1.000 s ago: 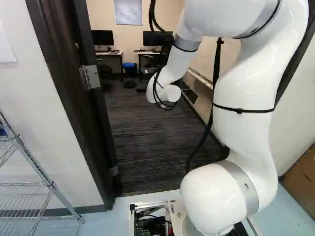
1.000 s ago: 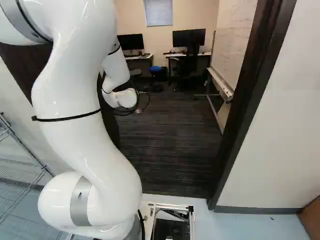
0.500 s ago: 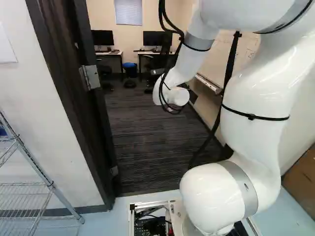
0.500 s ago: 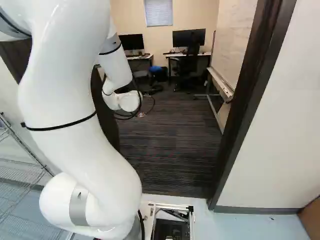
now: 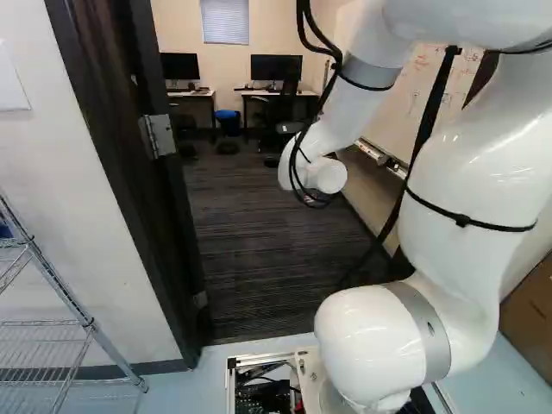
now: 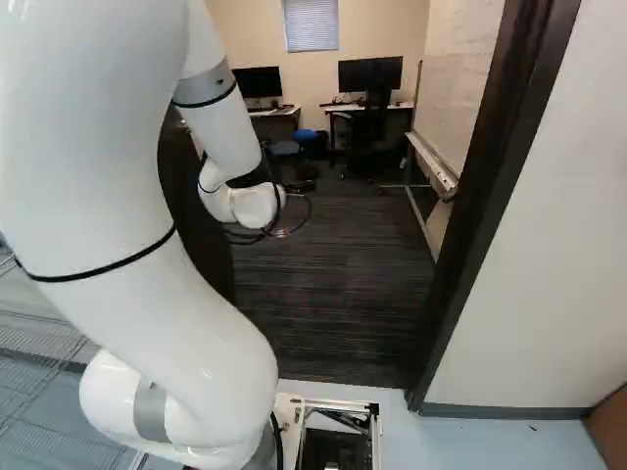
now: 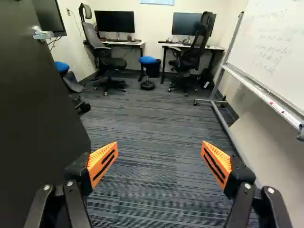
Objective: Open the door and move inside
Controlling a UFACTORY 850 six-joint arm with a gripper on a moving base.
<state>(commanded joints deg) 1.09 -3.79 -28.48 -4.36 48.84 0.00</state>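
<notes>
One door stands open, dark beside the gripper, whose two fingers are spread wide. Beyond are three monitors, two desks, two black chairs and, it seems, two blue stools. The arm has swung its wrist rightward in the left base view. A whiteboard flanks the carpet at the right base view's upper right.

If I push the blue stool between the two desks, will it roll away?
Probably not far: the stool stands on a round base with no wheels showing. It might wobble or tip instead, since its seat sits high above that single base.
</notes>
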